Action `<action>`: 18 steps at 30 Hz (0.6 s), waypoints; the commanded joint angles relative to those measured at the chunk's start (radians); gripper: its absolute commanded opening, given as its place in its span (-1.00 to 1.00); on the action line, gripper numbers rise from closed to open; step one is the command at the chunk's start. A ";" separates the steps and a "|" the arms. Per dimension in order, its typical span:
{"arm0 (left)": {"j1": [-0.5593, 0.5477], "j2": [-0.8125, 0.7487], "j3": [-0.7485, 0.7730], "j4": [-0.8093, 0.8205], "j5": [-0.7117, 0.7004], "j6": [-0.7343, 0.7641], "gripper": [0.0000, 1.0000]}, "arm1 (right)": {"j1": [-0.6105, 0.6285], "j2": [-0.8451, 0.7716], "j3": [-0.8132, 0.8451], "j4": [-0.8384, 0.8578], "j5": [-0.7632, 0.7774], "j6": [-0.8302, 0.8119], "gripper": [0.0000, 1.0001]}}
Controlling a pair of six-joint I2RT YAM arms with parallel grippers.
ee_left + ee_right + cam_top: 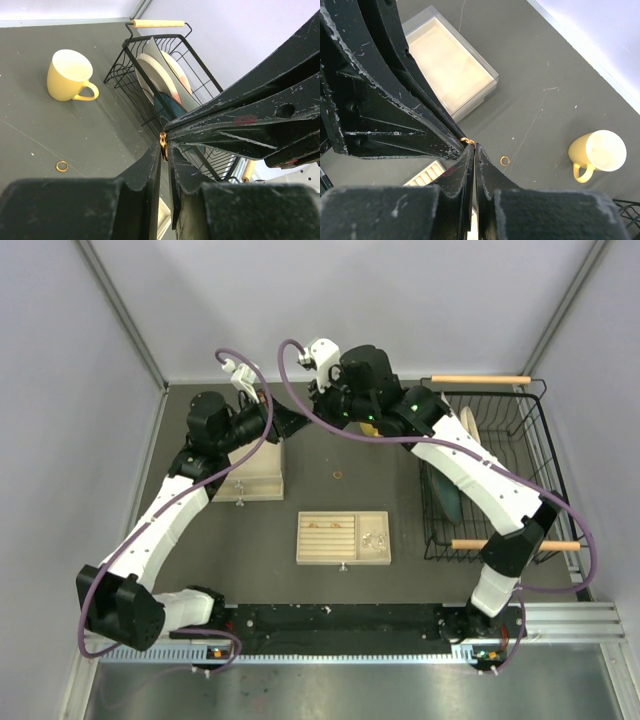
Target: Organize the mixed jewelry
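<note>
A small gold ring (163,144) is pinched between the tips of my left gripper (164,151), whose jaws stand only a narrow slit apart. My right gripper (474,147) meets it tip to tip above the table, shut, with the same gold ring (467,141) sticking out at its fingertips. In the top view the two grippers touch at the back centre (303,412). Another loose gold ring (337,476) lies on the dark table below them. The cream slotted jewelry box (343,552) holds a few rings (325,523) and a silvery cluster (373,539).
A yellow mug (70,75) stands on the table near the back. A black wire dish rack (490,470) with plates fills the right side. A clear-lidded cream box (255,475) sits under the left arm.
</note>
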 commanded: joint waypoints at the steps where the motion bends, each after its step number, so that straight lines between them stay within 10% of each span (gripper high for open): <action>1: -0.005 -0.005 0.018 0.064 0.014 -0.004 -0.71 | 0.021 0.004 0.032 0.012 0.013 0.005 -1.00; 18: -0.005 -0.020 -0.023 0.064 0.011 0.019 -1.00 | 0.020 -0.011 0.031 0.013 0.031 -0.010 -1.00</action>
